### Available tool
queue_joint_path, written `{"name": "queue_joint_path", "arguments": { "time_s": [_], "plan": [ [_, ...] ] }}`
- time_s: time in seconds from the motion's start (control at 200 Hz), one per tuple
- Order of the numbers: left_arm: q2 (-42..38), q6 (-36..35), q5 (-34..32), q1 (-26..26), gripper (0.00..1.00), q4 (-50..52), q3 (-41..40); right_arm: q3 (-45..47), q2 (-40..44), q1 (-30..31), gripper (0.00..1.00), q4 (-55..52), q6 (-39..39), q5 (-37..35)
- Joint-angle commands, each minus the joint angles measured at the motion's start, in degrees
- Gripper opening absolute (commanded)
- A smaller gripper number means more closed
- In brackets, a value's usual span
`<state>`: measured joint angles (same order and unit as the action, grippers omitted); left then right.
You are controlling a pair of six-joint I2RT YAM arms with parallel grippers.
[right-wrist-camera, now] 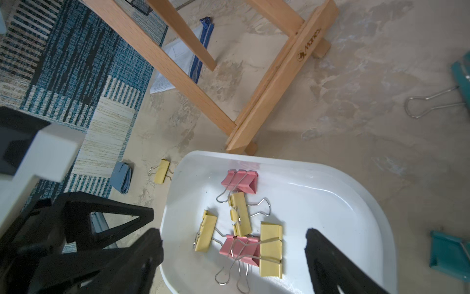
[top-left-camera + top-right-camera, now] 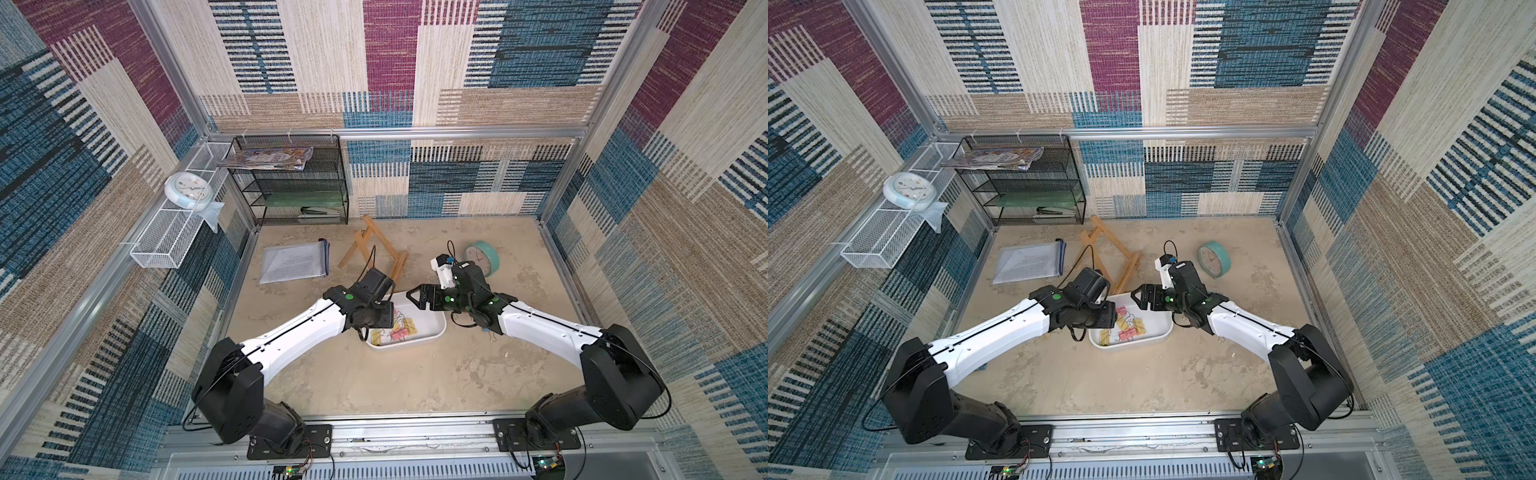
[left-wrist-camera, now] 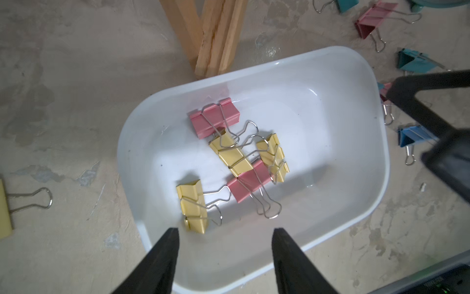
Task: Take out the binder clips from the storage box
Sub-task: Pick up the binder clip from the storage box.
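Observation:
The white storage box [image 2: 430,330] [image 2: 1158,326] sits mid-table, and both wrist views look down into it [image 3: 330,127] [image 1: 330,203]. Several pink and yellow binder clips [image 3: 234,157] [image 1: 240,248] lie tangled on its floor. My left gripper [image 3: 225,230] [image 2: 380,322] hangs open over the box's near-left end with nothing between its fingers. My right gripper [image 1: 232,233] [image 2: 417,298] is open above the clips at the far-right end, also empty. More clips lie on the table outside the box: a yellow one [image 1: 162,171], two pink ones, a blue one [image 3: 412,137] and some teal ones.
A wooden easel [image 2: 370,249] lies just behind the box. A teal clock [image 2: 484,257] is at the back right and a document pouch [image 2: 295,262] at the back left. A black mesh rack [image 2: 291,183] and a white wire basket [image 2: 174,232] stand along the far-left walls.

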<state>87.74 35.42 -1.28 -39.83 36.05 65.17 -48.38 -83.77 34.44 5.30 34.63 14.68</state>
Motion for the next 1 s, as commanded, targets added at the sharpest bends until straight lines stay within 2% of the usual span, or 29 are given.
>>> {"name": "queue_joint_path", "arguments": {
  "time_s": [0.0, 0.105, 0.225, 0.396, 0.571, 0.676, 0.811, 0.997],
  "plan": [
    [4.5, -0.4, -0.1, -0.9, 0.61, 0.4, 3.1, 1.8, 2.5, -0.1, 0.93, -1.8, 0.4, -6.0],
    [9.4, 1.9, -1.6, -1.9, 0.56, 2.5, 7.4, 4.3, 5.5, 0.0, 0.93, -2.0, 3.4, -12.1],
    [13.9, 5.2, -4.8, -4.2, 0.51, 4.8, 11.7, 6.1, 8.0, -0.1, 0.94, -1.7, 3.8, -14.9],
    [18.9, 10.8, -8.4, -5.7, 0.49, 7.2, 15.6, 6.7, 9.5, -0.1, 0.94, -1.4, 3.2, -14.9],
    [21.8, 13.5, -12.9, -6.2, 0.47, 9.0, 17.9, 7.3, 9.5, -0.1, 0.94, -1.8, 3.3, -14.2],
    [23.0, 13.4, -13.4, -6.1, 0.46, 9.1, 18.8, 7.9, 9.4, -0.1, 0.94, -1.0, 3.9, -13.4],
    [24.3, 13.8, -15.0, -6.0, 0.38, 9.5, 19.4, 8.0, 9.2, -0.1, 0.94, -0.7, 4.2, -12.9],
    [24.8, 14.0, -13.5, -6.0, 0.3, 9.7, 19.0, 8.0, 9.0, -0.1, 0.94, -0.8, 4.2, -12.7]
  ]
}}
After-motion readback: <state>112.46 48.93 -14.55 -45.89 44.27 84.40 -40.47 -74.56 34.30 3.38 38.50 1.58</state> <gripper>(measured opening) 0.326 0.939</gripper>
